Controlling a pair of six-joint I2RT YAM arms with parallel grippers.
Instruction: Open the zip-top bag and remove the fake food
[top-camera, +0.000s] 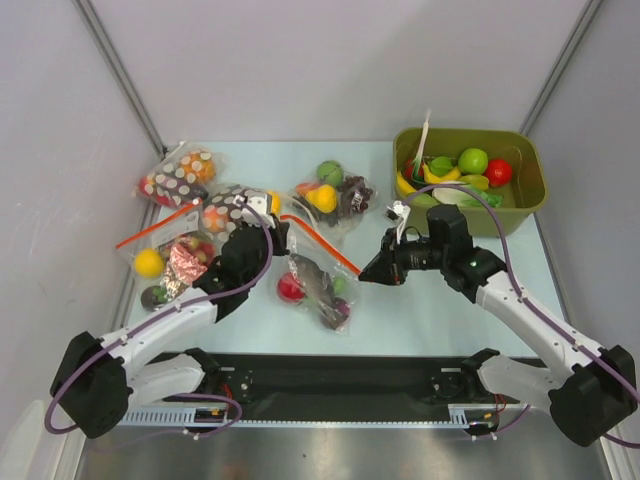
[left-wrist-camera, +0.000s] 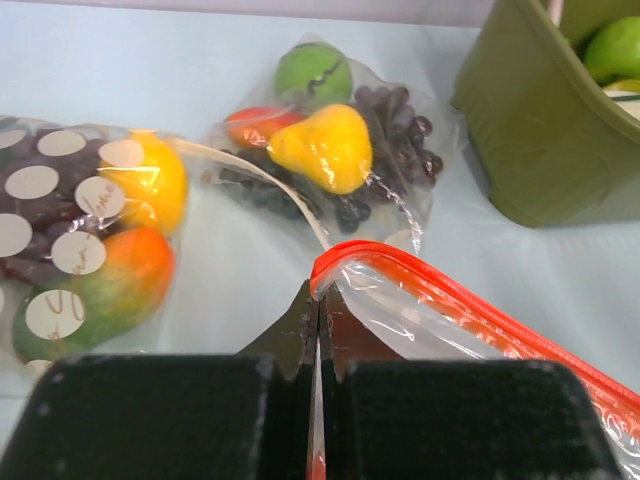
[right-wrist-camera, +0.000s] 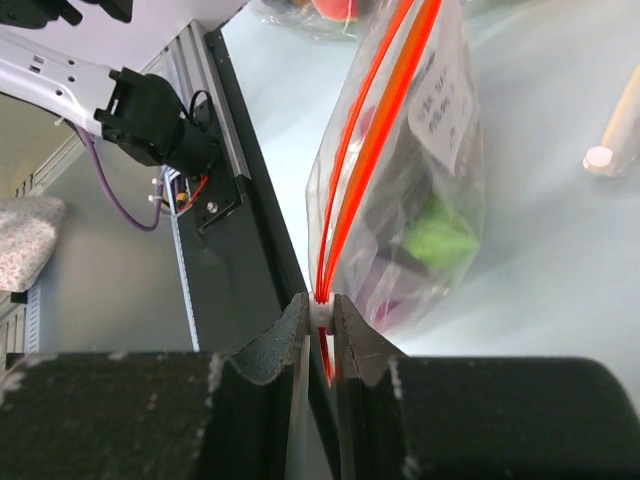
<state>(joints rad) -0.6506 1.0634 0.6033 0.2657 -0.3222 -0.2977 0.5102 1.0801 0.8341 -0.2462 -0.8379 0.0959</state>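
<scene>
The zip-top bag (top-camera: 318, 282) hangs stretched between both grippers, its red-orange zip strip (top-camera: 322, 246) taut. My left gripper (top-camera: 277, 230) is shut on the strip's left corner; the left wrist view shows the jaws pinching it (left-wrist-camera: 318, 300). My right gripper (top-camera: 366, 274) is shut on the small white slider at the strip's other end (right-wrist-camera: 320, 312). Inside the bag lie the fake food pieces: a red ball (top-camera: 291, 288), a green piece (right-wrist-camera: 440, 240) and a purple piece (top-camera: 338, 312). The grey piece is not clear.
An olive bin (top-camera: 532, 205) of toy fruit stands at the back right. Two brown dotted bags (top-camera: 180, 178) (top-camera: 228, 205) lie at the back left. A bag with a green ball and grapes (top-camera: 330, 195) lies behind. A bag with a yellow ball (top-camera: 165, 265) lies left.
</scene>
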